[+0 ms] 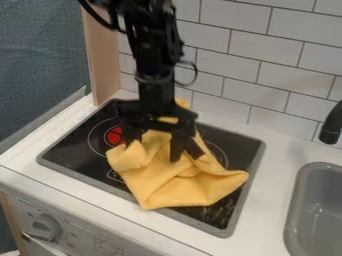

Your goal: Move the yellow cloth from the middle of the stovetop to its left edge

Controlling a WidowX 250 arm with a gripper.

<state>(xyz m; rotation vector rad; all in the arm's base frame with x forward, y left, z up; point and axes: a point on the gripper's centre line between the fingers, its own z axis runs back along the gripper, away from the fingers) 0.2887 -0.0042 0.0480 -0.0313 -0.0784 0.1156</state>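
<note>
Cloth (180,189), yellow and rumpled, lies across the toy stove (69,150) mid-frame, the black arm's (152,55) open jaws straddling a fold, so I'd judge it's on the burners but its creases remain to be smoothed.

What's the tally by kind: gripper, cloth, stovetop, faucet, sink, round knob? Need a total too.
Gripper: 1
Yellow cloth: 1
Stovetop: 1
Black faucet: 1
Gray sink: 1
Round knob: 1
Total: 6
</note>
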